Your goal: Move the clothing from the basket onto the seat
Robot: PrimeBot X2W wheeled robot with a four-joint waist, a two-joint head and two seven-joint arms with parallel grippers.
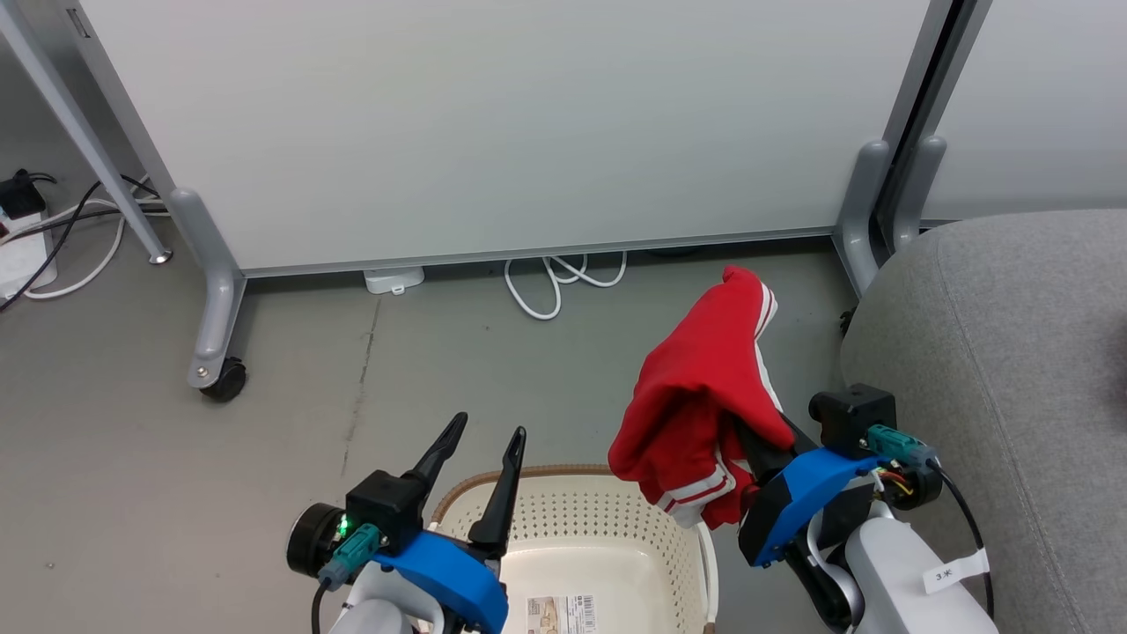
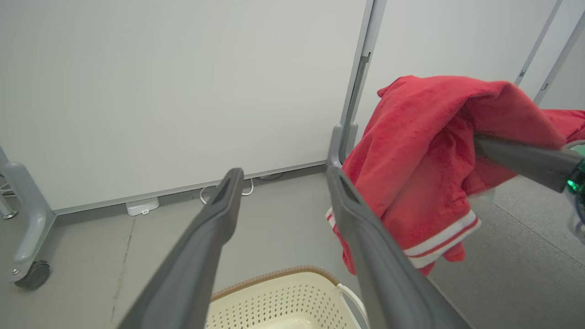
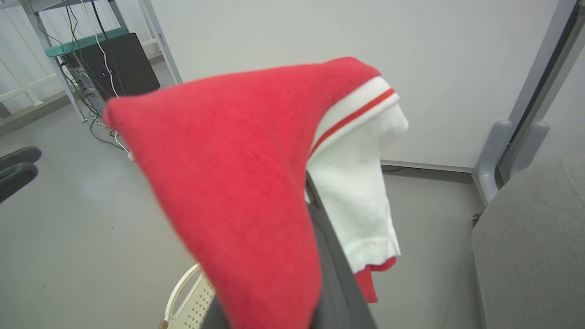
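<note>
Red fabric with white stripes and white trim, the clothing (image 1: 704,387), hangs in a bunched drape over the long dark fingers of the right gripper (image 1: 759,451), whose jaws are drawn narrow together with the cloth caught on them. The bundle is lifted clear of the basket (image 1: 616,511), above its right rim and beside the rounded edge of the grey seat (image 1: 1012,370), touching neither. In the right wrist view the clothing (image 3: 237,183) covers most of the fingers, with a white panel falling on one side and the basket's handle (image 3: 180,292) low below it. The left gripper (image 1: 489,427) is spread wide and holds nothing, poised above the basket's left rim; the left wrist view shows its fingers (image 2: 205,228) well apart over the brown woven-look rim (image 2: 274,276). A barcode label (image 1: 563,612) lies on the basket floor. A white cable (image 1: 550,286) loops on the floor under the partition behind.
</note>
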